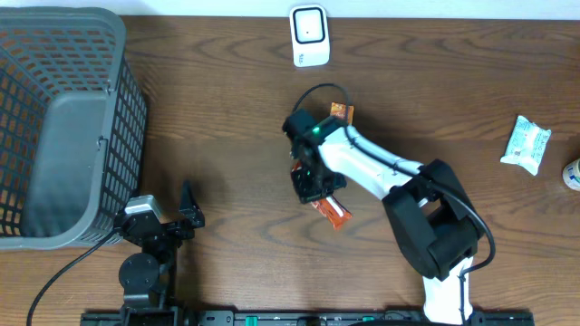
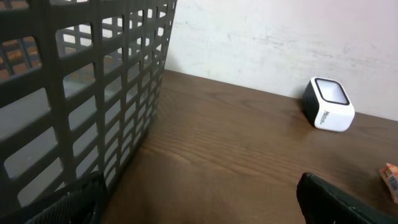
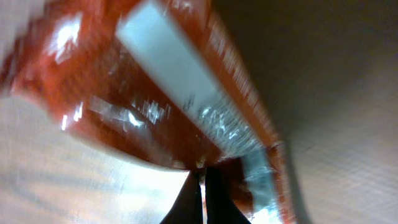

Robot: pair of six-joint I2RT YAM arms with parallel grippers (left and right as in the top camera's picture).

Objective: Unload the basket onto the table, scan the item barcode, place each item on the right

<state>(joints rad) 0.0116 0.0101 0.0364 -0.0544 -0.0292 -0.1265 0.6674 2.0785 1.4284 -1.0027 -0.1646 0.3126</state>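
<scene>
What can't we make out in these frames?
- Right wrist: packet print blurred, too close.
- Overhead: right gripper covers packet middle.
- Overhead: item at right edge cropped.
- Left wrist: left gripper fingers cut by bottom edge.

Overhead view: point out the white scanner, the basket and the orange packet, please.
white scanner (image 1: 309, 34), overhead view, middle of its top face.
basket (image 1: 131, 118), overhead view, its right mesh wall.
orange packet (image 1: 334, 213), overhead view, its visible lower end.
</scene>
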